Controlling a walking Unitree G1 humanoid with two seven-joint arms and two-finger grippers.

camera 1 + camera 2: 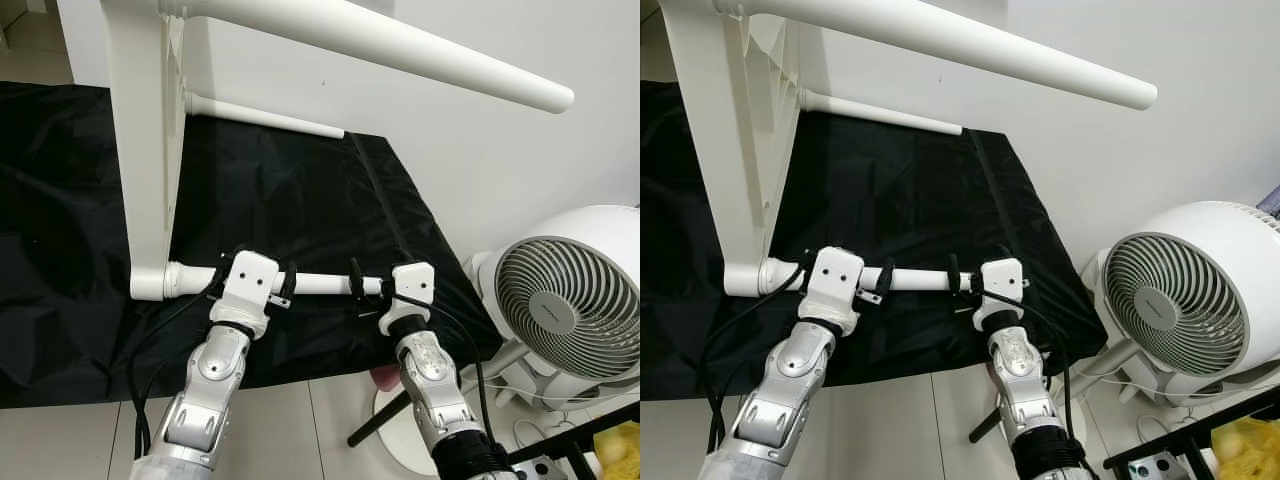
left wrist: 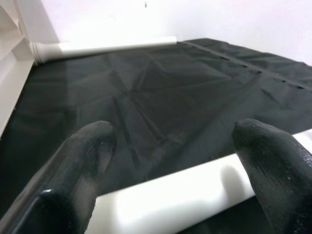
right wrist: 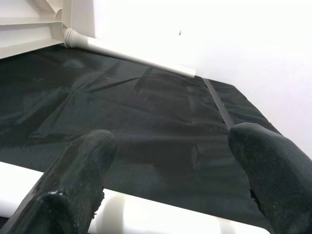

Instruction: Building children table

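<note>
Both grippers sit on the nearest table leg [image 1: 320,284], which lies across the black cloth [image 1: 300,200] close to its front edge: my left gripper [image 1: 287,284] near the end screwed into the white tabletop [image 1: 145,150], my right gripper [image 1: 357,282] toward the free tip. Through each wrist camera I see two black fingers [image 2: 83,161] spread wide with the white leg running past both of them, so both are open with their fingers spaced along the leg, not clamped. From the head view I cannot tell whether the fingertips touch it. That tabletop stands on edge, its top cut off; another leg [image 1: 400,50] juts overhead and a third [image 1: 265,116] lies by the wall. At right stands a white fan [image 1: 565,300], partly cropped.
</note>
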